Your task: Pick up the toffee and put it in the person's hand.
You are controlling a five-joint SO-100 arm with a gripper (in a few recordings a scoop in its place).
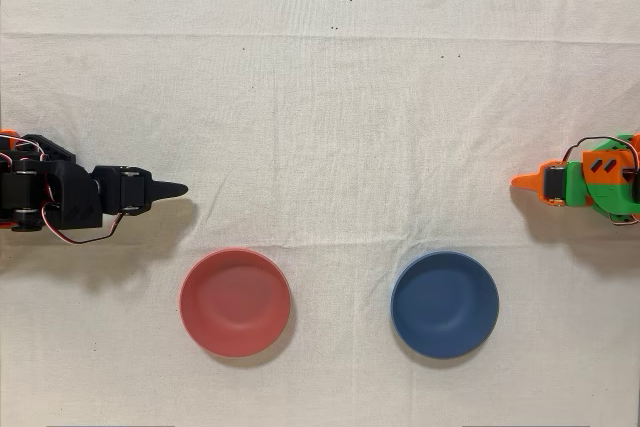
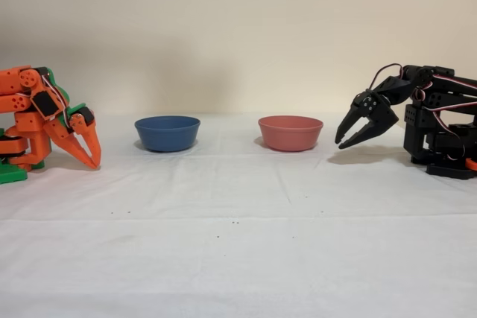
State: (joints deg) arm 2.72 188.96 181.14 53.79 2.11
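we start with the white cloth-covered table (image 1: 330, 97), which runs wide and bare ahead of the tool. on it, the round red plastic bowl (image 1: 235, 302) sits nearest the tool, ahead of its tip and off to one side, and the round blue plastic bowl (image 1: 444, 304) lies farther along the same line, well apart from the red one. beyond that stands the idle orange arm (image 2: 46, 115), at the far end.

the black two-finger gripper (image 2: 352, 136) is folded back close to its own base, tip tilted down toward the cloth in the fixed view. its jaws stand slightly parted, a small gap between the tips, and nothing is between them (from overhead they read as one dark point).

the relation the coming move turns on, which way the toffee lies from the gripper, we cannot give: we can make out no small wrapped candy on the cloth or in either bowl, so its heading and long axis cannot be told. nor can we find an open hand to receive it. we judge the pick has not begun, and the toffee must be located first.
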